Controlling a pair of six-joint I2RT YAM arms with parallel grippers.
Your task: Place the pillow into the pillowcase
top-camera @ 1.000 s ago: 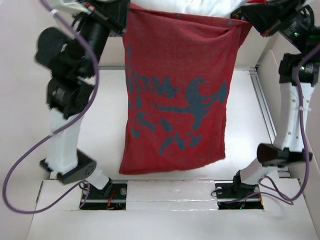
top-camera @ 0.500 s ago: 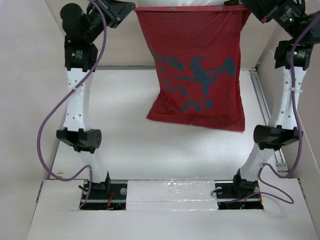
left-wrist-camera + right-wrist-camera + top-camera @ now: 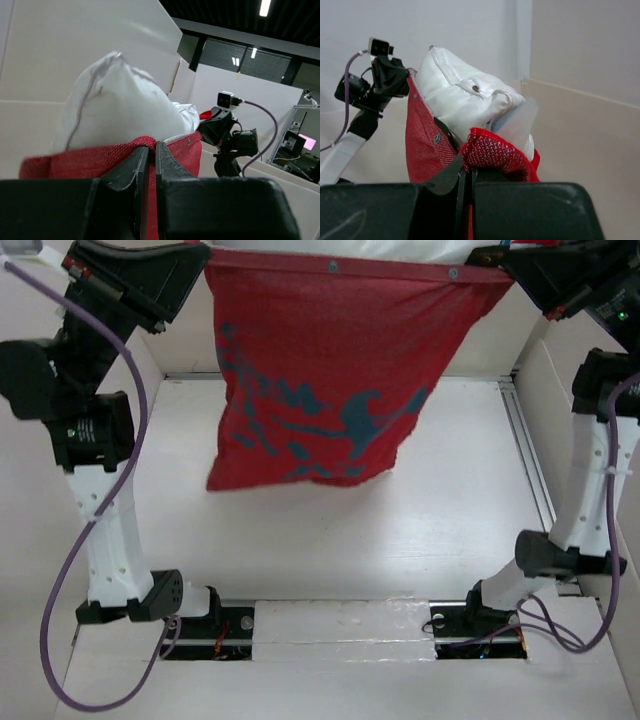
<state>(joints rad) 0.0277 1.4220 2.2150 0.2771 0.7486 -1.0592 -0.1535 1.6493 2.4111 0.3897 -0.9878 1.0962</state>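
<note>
Top external view shows the pillow (image 3: 380, 248) poking out white from the open mouth of the pillowcase (image 3: 320, 370), which hangs red and mostly flat over the table (image 3: 400, 540). My left gripper (image 3: 149, 150) is clamped on one top corner of the hem and my right gripper (image 3: 468, 172) on the other, both pairs of jaws pinched tight on red cloth

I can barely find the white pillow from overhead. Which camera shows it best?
The right wrist view: the pillow sticks out of the red pillowcase, sharp, with its seam visible. The left wrist view shows it too, but blurrier. The top view catches only a white sliver at the upper edge.
</note>
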